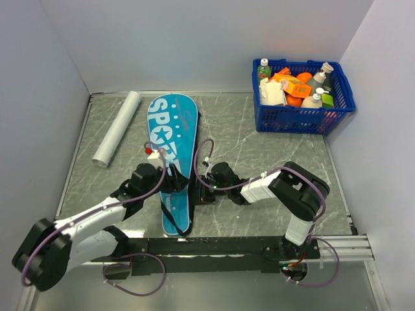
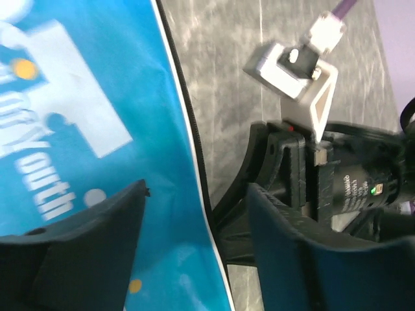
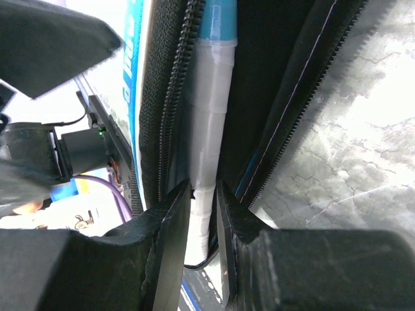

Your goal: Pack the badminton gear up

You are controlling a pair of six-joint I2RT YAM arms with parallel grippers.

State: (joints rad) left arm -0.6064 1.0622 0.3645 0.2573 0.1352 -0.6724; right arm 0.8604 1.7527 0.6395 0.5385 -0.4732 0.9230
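**Bag open along its narrow end, one racket handle pinched**

From the top view, a grey-green marbled table [image 1: 259, 162] sits boxed in by plain pale walls [image 1: 194, 45] on the left, far and right sides. A black rail [image 1: 214, 245] carrying the arm bases runs along its near edge. The teal bag [image 1: 170, 133] lies left of the middle, its wide lettered head towards the far edge and its narrow end near the rail. A white roll [image 1: 118, 127] lies slanted by the far left corner. A blue basket [image 1: 301, 118] of bottles and packets stands in the far right corner. The left gripper [image 1: 171, 179] and right gripper [image 1: 203, 188] meet at the bag's narrow part, one from each side.

In the left wrist view, the left gripper [image 2: 194, 253] has its jaws spread wide and grips nothing. The bag's teal cloth and black-piped edge lie under the gap, and veined table surface [image 2: 220, 71] shows beyond. The right arm's black wrist with its white camera bracket [image 2: 298, 71] is just beside it.

In the right wrist view, the right gripper [image 3: 203, 223] is pinched on a white racket handle [image 3: 211, 149]. The handle lies inside the bag's open mouth between two black zipper [image 3: 170, 97] edges. Bright marbled table shows at the right.
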